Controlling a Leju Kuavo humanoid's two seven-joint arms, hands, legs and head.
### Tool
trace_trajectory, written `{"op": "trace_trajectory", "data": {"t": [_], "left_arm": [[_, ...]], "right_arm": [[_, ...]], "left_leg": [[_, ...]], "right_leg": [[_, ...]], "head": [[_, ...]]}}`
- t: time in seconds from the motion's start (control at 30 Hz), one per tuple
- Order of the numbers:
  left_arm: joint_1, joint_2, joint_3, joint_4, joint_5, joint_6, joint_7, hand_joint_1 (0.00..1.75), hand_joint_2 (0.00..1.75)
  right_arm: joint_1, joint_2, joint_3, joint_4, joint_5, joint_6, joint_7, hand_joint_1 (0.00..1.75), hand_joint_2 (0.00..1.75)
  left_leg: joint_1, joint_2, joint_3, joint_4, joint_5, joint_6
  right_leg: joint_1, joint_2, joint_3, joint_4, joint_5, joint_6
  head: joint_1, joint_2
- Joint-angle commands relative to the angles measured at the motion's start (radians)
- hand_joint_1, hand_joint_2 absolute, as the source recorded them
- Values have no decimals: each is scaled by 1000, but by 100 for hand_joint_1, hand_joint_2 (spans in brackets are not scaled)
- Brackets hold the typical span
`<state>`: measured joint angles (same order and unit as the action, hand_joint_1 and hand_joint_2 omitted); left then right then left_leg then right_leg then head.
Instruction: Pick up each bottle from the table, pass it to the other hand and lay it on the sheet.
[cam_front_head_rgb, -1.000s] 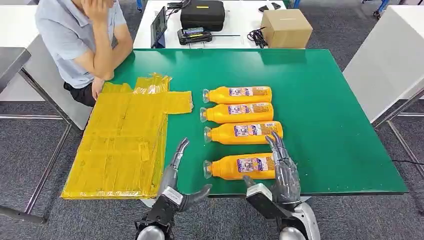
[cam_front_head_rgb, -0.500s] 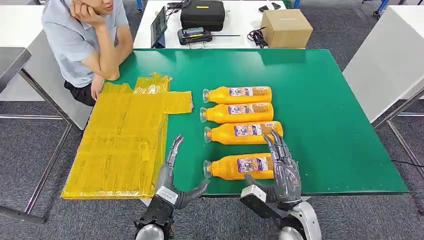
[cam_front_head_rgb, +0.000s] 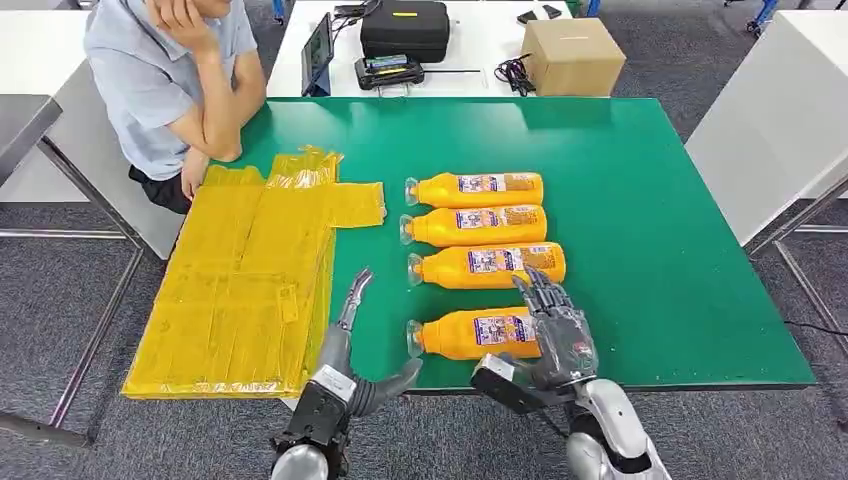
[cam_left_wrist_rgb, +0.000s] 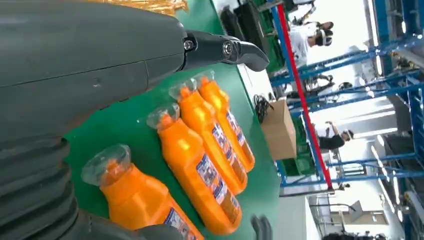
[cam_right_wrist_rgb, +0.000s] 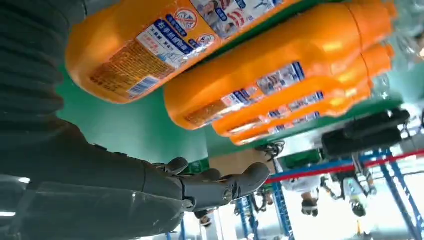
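The green bench (cam_front_head_rgb: 650, 250) has a smooth matte top. On its left part lies the yellow sheet (cam_front_head_rgb: 250, 290), a crinkled, glossy plastic patchwork with a ragged far edge, hanging a little over the near edge. Beside the sheet, four orange bottles lie on their sides in a row, clear caps toward the sheet and printed labels up; the nearest bottle (cam_front_head_rgb: 470, 334) sits apart from the other three (cam_front_head_rgb: 475, 228). The right hand (cam_front_head_rgb: 556, 335), dark and metallic, is coming down over the nearest bottle's base end with fingers spread, not closed round it. The left hand (cam_front_head_rgb: 350, 345) hovers open between sheet and bottle, fingers straight, thumb out, holding nothing.
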<state>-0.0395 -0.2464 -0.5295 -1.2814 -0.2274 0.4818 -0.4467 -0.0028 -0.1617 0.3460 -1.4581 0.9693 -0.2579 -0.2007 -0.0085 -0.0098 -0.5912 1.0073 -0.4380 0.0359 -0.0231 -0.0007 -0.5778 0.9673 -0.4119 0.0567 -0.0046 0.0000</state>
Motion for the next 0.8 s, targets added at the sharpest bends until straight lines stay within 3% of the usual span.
{"op": "trace_trajectory", "data": {"t": [0.03, 0.27, 0.6, 0.8], "left_arm": [[-40, 13, -22, 46, 7, -6, 10, 0, 175], [-45, 12, -29, 48, 6, -8, 16, 0, 175], [-55, 7, -39, 70, 20, -50, 46, 0, 175], [-50, 3, -22, 80, 36, -51, 56, 0, 175]], "right_arm": [[-116, -43, 62, 162, 1, 14, 5, 0, 175], [-139, -71, 125, 159, 9, 71, 13, 0, 175], [-193, -154, 233, 145, -99, 219, 14, 0, 175], [-208, -189, 281, 126, -93, 225, 45, 0, 175]], "left_leg": [[1, 1, 2, -1, 0, -1], [1, 2, 3, -1, -1, -2], [1, 2, 2, 0, -1, -2], [1, 2, 2, 0, -1, -1]], "right_leg": [[1, 1, 2, -1, 0, -2], [1, 2, 3, -1, 0, -2], [1, 2, 2, -1, 0, -2], [1, 1, 2, 0, 0, -2]], "head": [[0, 0], [0, 0], [0, 0], [0, 0]]}}
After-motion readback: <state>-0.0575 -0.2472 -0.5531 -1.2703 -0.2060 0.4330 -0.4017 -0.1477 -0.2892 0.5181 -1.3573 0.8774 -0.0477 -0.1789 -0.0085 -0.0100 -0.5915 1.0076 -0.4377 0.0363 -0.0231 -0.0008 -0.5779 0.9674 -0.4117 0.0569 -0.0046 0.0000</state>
